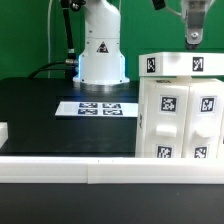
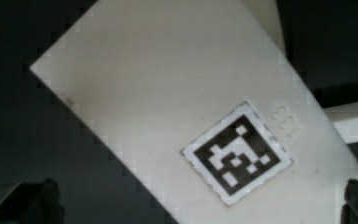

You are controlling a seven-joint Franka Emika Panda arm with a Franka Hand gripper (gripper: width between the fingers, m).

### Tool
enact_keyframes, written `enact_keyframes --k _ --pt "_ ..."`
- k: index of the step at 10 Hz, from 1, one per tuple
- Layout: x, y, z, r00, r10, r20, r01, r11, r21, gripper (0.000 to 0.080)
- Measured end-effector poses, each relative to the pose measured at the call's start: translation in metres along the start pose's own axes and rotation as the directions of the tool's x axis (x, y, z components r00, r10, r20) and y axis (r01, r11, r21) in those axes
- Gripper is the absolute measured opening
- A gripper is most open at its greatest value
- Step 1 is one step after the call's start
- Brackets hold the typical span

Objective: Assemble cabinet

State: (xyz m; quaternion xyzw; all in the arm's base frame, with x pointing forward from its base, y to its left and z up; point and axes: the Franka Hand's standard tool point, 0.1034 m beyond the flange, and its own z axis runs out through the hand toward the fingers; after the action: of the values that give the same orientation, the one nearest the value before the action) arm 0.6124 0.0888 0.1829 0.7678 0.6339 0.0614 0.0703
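You're looking at a black table [image 1: 40,110] with a green backdrop behind it, the marker board [image 1: 97,106] lying flat near the arm's base. The cabinet [image 1: 180,110] is standing at the exterior view's right, tagged panels facing the camera. The gripper [image 1: 194,38] is hanging right over its top panel, probably lining up to grasp it. The fingers are open. The wrist view's showing the white top [image 2: 158,90] with one tag [image 2: 243,152].
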Motion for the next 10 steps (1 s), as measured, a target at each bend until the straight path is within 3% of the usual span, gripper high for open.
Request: enact_keyframes --k 7,10 --pt "-0.005 -0.009 0.011 0.926 -0.376 0.021 0.376 0.927 0.014 0.0798" --pt "-0.007 -0.014 0.020 0.932 -0.363 0.020 0.362 0.932 0.022 0.0797"
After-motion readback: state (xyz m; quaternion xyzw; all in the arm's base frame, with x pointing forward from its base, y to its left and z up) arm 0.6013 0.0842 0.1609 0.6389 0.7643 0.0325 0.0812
